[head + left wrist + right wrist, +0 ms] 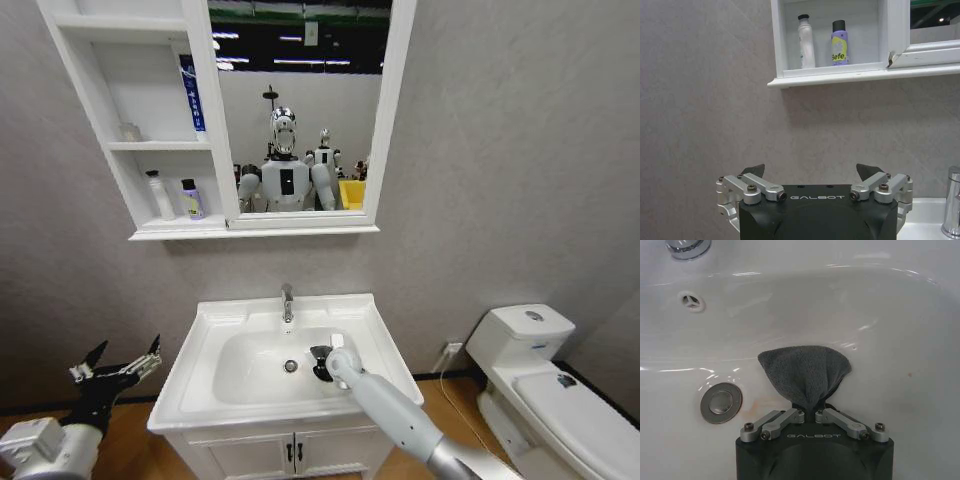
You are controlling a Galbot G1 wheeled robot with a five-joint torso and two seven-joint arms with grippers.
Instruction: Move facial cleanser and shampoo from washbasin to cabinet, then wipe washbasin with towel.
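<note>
- The dark grey towel is pressed against the inner wall of the white washbasin, beside the drain.
- The right gripper pinches the towel tight.
- Two bottles stand on the cabinet shelf.
- The left gripper hangs spread open, left of the basin.

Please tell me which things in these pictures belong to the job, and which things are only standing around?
Job:
- washbasin
- towel, held in the right gripper inside the bowl
- cabinet
- white bottle and purple bottle, on its lowest shelf
- left gripper, open, beside the basin

Standing around:
- toilet
- mirror
- blue tube
</note>
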